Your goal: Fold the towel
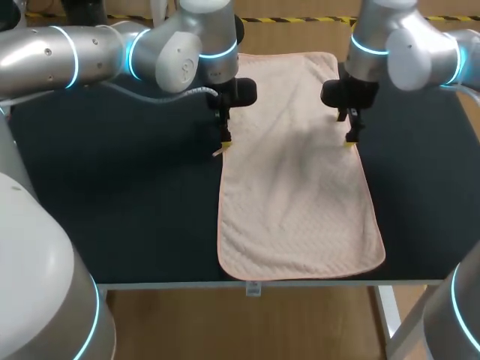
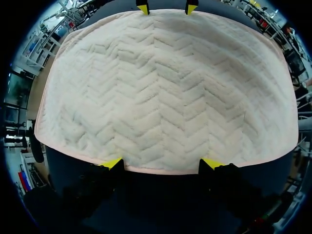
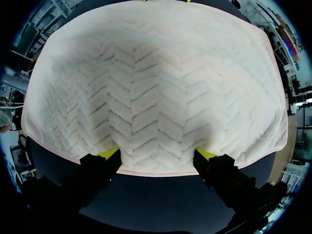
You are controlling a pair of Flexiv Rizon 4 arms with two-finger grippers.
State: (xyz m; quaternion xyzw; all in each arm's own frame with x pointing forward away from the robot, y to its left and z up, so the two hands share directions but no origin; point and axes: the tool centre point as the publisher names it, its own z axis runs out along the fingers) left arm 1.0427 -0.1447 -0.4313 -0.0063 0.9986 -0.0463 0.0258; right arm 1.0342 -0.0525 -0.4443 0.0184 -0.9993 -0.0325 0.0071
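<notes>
The pink chevron-quilted towel [image 1: 296, 172] lies flat on the black table [image 1: 112, 210]. At its 2 long edges (mid-length) sit the left gripper [image 1: 225, 146] and right gripper [image 1: 350, 141], both spread open, probably to pinch there for a fold.

Looked like robotics lab: silver left arm [image 1: 37, 60] and right arm [image 1: 409, 52], both banded with blue light at joints, came in over plain black table [image 1: 112, 210] on pale frame; cable [image 1: 150, 96] trailed under left arm; lone pink towel [image 1: 296, 195] lay spread flat on table
</notes>
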